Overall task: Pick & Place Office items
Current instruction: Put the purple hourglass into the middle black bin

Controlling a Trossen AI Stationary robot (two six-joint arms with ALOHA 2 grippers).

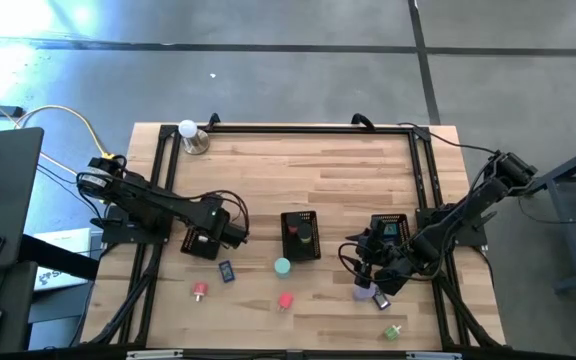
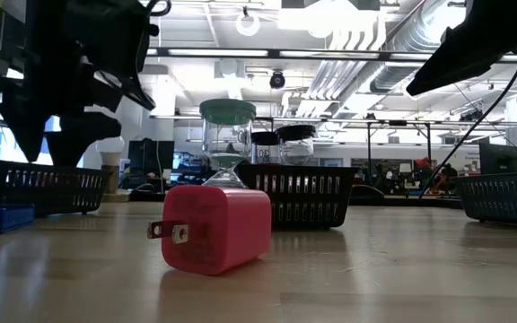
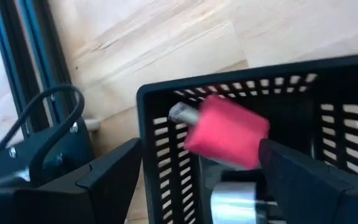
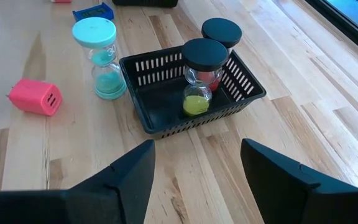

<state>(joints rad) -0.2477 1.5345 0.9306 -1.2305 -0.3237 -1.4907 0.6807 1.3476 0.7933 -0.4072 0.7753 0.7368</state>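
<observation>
High view: a wooden bench seen from straight above. The left gripper hangs over a black mesh tray near the bench's left edge. A second tray sits mid-bench, a third near the right edge. The right gripper hovers between the middle and right trays, toward the front edge. Loose office items lie along the front: a dark blue rectangle, a red piece, a teal sand timer, a pink plug block, a purple piece and a green bit.

Low view: the pink plug block lies on its side in the foreground, metal prongs pointing left. It looks like hard, smooth, light plastic; its flat sides seem the best place to pinch.

Left wrist view: the left gripper's fingers are spread wide above the tray's corner. A red block with a metal stub shows between them, but it is not gripped. It appears rigid and light.

Right wrist view: the right gripper is partly open and empty, aimed at the middle tray, which holds two black-capped timers. The teal sand timer stands just beside the tray; it looks like fragile glass, likely safest held by its caps.
</observation>
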